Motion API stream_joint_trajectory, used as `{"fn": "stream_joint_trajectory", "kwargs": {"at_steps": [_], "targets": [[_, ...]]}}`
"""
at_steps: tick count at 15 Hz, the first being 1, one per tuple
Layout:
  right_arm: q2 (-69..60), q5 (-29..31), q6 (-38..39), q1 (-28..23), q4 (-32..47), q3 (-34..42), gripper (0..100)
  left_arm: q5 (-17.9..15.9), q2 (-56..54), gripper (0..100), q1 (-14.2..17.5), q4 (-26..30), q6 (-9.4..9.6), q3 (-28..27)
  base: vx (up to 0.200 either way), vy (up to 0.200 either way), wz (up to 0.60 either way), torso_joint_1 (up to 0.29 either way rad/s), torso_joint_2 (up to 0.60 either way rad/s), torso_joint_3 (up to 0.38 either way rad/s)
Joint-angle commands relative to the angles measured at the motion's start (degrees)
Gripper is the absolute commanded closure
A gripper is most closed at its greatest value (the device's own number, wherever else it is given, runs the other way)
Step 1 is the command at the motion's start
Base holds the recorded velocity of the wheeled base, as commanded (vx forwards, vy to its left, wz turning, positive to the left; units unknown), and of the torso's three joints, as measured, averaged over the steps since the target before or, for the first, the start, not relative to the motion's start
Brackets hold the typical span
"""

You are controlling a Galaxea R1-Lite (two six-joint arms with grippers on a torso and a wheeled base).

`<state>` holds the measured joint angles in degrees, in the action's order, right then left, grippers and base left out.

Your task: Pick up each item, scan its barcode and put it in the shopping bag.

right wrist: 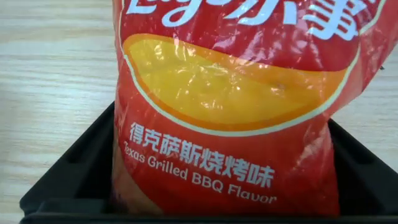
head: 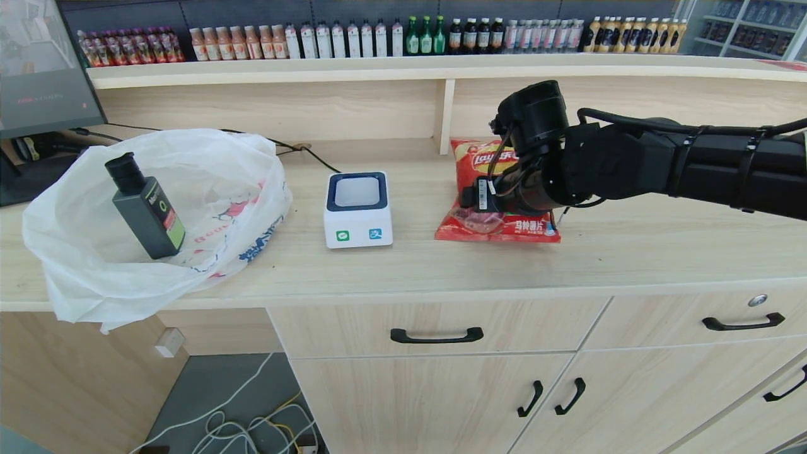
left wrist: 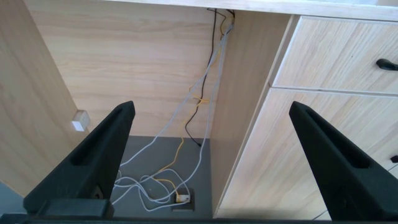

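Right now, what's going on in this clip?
The right gripper is down over the bag of chips lying on the counter. It is open, with the bag between its fingers and not lifted. The scanner sits between the chips and the shopping bag. A dark green bottle already stands in that bag. The left gripper hangs open below the counter, holding nothing.

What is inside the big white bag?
A dark green bottle with a black cap leans inside the shopping bag. The bag's crumpled folds hide part of its bottom, so anything lying low in there cannot be seen.
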<state>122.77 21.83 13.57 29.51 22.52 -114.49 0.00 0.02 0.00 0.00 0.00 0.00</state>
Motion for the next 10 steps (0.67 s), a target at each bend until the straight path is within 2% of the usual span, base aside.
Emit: {"fn": "stream_joint_trajectory", "kwargs": {"at_steps": [1, 4, 5, 10], "targets": [[-0.4, 0.2, 0.2, 0.5, -0.9, -0.1, 0, 0.1, 0.0, 0, 0.0, 0.0, 0.00, 0.0, 0.000, 0.000, 0.00, 0.000, 0.00, 0.000], [-1.4, 0.3, 0.1, 0.8, -2.5, -0.1, 0, 0.0, 0.0, 0, 0.0, 0.0, 0.00, 0.0, 0.000, 0.000, 0.00, 0.000, 0.00, 0.000], [-2.0, 0.3, 0.1, 0.8, -2.5, -0.1, 100, 0.1, 0.0, 0, 0.0, 0.0, 0.00, 0.0, 0.000, 0.000, 0.00, 0.000, 0.00, 0.000], [-2.2, -0.1, 0.2, 0.8, -2.3, -0.1, 100, 0.0, 0.0, 0, 0.0, 0.0, 0.00, 0.0, 0.000, 0.000, 0.00, 0.000, 0.00, 0.000]]}}
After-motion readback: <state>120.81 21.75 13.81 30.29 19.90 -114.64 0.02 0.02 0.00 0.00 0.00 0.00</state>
